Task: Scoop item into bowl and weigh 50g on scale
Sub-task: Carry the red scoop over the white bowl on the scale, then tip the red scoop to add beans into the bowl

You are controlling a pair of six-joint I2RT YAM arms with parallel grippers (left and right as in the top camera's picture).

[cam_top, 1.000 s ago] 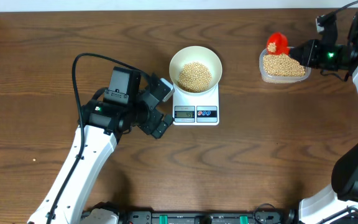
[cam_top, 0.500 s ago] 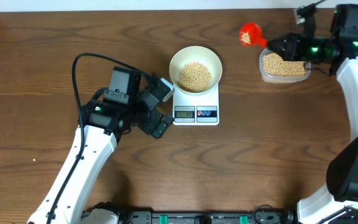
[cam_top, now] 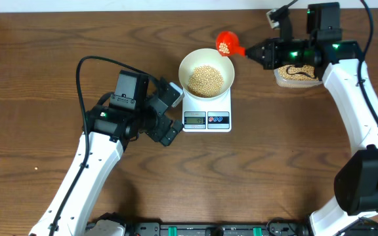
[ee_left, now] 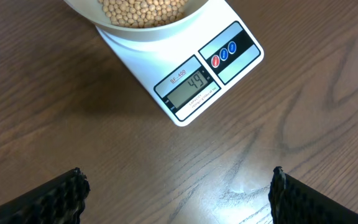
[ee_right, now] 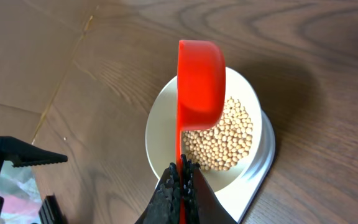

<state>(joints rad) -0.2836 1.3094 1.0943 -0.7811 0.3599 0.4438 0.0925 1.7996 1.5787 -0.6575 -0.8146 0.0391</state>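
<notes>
Scoop [cam_top: 225, 44], red plastic, is pinched by its handle in my right hand [cam_top: 250, 50], fingers clamped tight on the thin strip. A few soybeans sit in its cup. My left hand [cam_top: 174, 113] is spread wide, holds nothing and is held still above the bench [cam_top: 274, 170] just left of the scale [ee_left: 185, 68].

Progress: the white bowl [cam_top: 183, 65] stands on the scale with a good mound of soybeans [cam_top: 205, 80] inside. The display [ee_left: 191, 85] reads 49, so I judge the weighing nearly finished, a hair short of target. What is left is a very small top-up: a few beans tipped in, not the whole cup, then a check of the reading. The clear tub [cam_top: 298, 74] of spare beans lies to the right, partly hidden under my right arm.

Orientation: the scoop's long axis runs roughly across the bench. The cup end points left toward the bowl and the handle points back right into my hand. The cup mouth faces up from overhead. The cup hangs raised at the bowl's far-right rim. From my wrist it overlaps the bowl, but I cannot tell whether it is fully over the inside.
</notes>
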